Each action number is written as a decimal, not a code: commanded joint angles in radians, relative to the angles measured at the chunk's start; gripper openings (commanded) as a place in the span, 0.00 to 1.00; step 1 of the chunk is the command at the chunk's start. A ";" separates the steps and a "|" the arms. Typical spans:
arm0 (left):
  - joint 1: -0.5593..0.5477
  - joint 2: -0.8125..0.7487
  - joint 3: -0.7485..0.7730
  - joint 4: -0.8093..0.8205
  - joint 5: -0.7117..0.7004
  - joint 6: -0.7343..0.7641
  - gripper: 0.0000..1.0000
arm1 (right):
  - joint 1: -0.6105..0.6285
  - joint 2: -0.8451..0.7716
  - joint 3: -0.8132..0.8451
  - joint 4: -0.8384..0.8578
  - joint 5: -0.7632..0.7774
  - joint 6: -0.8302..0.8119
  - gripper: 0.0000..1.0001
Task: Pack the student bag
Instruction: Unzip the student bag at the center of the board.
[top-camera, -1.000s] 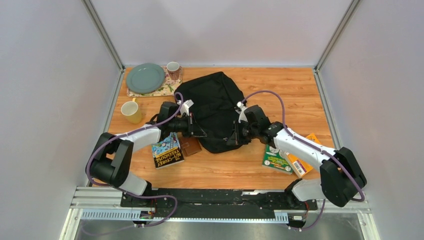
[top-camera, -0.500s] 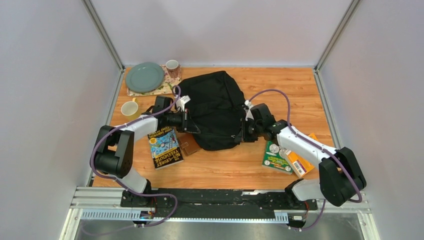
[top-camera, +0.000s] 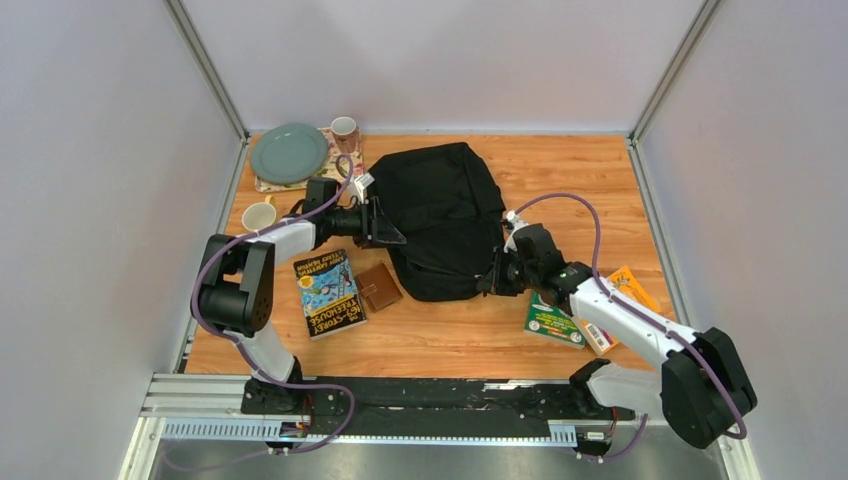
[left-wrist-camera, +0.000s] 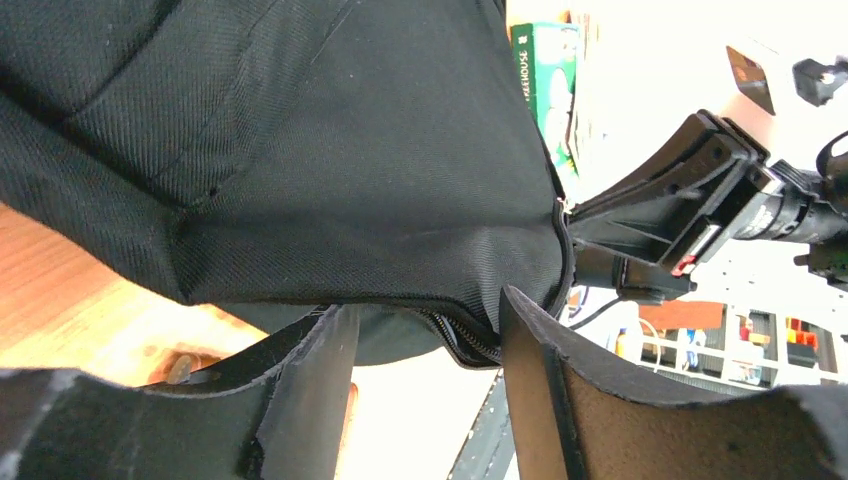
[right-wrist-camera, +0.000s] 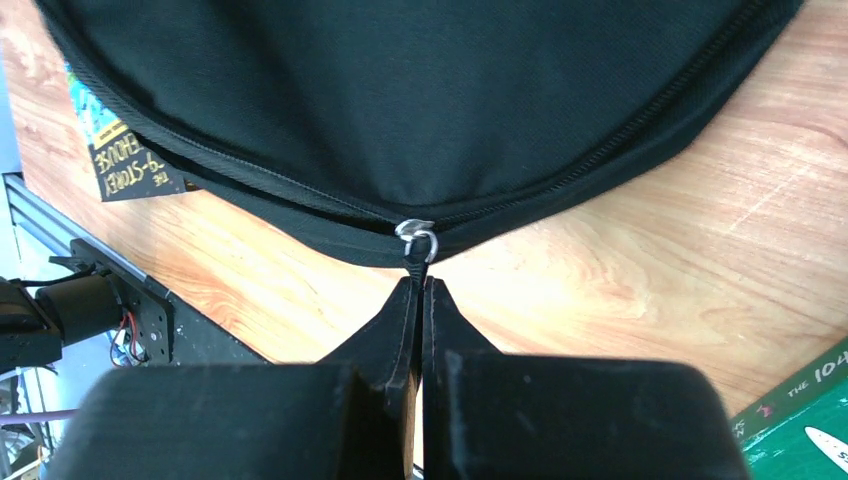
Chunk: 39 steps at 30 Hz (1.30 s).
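Note:
The student bag, a large black fabric backpack, lies flat in the middle of the wooden table. My left gripper is at its left edge and stands open. In the left wrist view the bag's zip edge hangs between the spread fingers, close to the right finger. My right gripper is at the bag's near right edge. It is shut on the zipper pull, whose metal ring shows just beyond the fingertips. The zip line runs along the bag's curved rim.
A Treehouse book and a small brown wallet lie left of the bag's near end. A green book and an orange one lie under my right arm. A yellow mug, green plate and second mug are back left.
My left gripper has opened and let go of the bag's edge, moving back and left. The right gripper has drawn the zipper pull to the right and nearer; the bag has shifted right.

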<state>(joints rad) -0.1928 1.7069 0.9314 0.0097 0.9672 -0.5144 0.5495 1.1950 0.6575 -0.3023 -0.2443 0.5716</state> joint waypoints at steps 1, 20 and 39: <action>-0.030 -0.070 -0.025 0.062 -0.013 -0.027 0.64 | 0.020 -0.086 -0.006 -0.014 0.062 0.036 0.00; -0.203 -0.499 -0.294 -0.005 -0.424 -0.206 0.79 | 0.193 -0.129 -0.056 0.043 0.329 0.297 0.00; -0.464 -0.596 -0.589 0.360 -0.734 -0.763 0.80 | 0.253 -0.046 0.001 0.094 0.232 0.226 0.00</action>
<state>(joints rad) -0.6441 1.0962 0.3542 0.2306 0.3096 -1.1393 0.7856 1.1534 0.6201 -0.2607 0.0036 0.8120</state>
